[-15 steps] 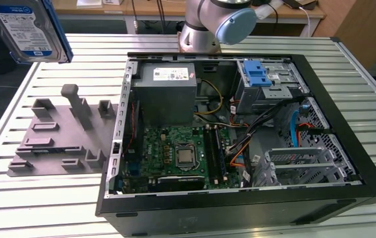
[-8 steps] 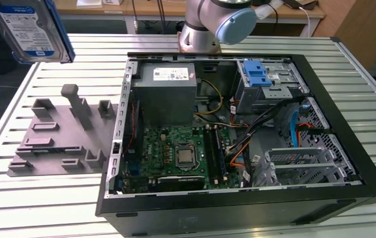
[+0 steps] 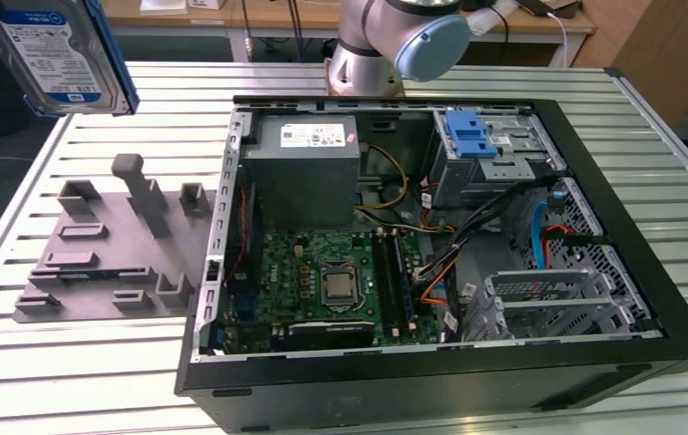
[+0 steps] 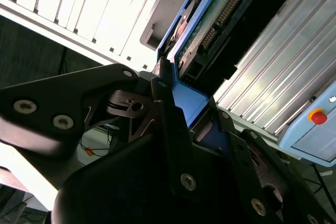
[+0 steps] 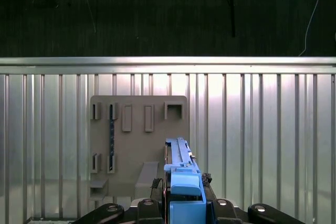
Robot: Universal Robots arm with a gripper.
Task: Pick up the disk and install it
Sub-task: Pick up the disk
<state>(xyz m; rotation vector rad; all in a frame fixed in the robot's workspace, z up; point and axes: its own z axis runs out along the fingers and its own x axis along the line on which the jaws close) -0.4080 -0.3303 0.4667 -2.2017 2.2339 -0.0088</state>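
We hold our arm (image 3: pixel 368 45) upright at its base, a blue-capped joint (image 3: pixel 431 45) bent to one side, and in both wrist views our hand (image 4: pixel 191 98) (image 5: pixel 184 195) grips the disk (image 4: pixel 212 17) (image 5: pixel 179 163) between its black fingers (image 4: pixel 168 124), jaws closed against its blue frame.

Only the large print on the disk's label can be read. The disk (image 3: pixel 63 54), off the bench's far corner at the exterior view's left, carries a white-and-blue label (image 3: pixel 51 72) with other print too small to read. Same for the white sticker (image 3: pixel 312 136) on the power supply (image 3: pixel 305 186) and the small sticker (image 3: pixel 508 140) on the drive cage (image 3: pixel 489 168).
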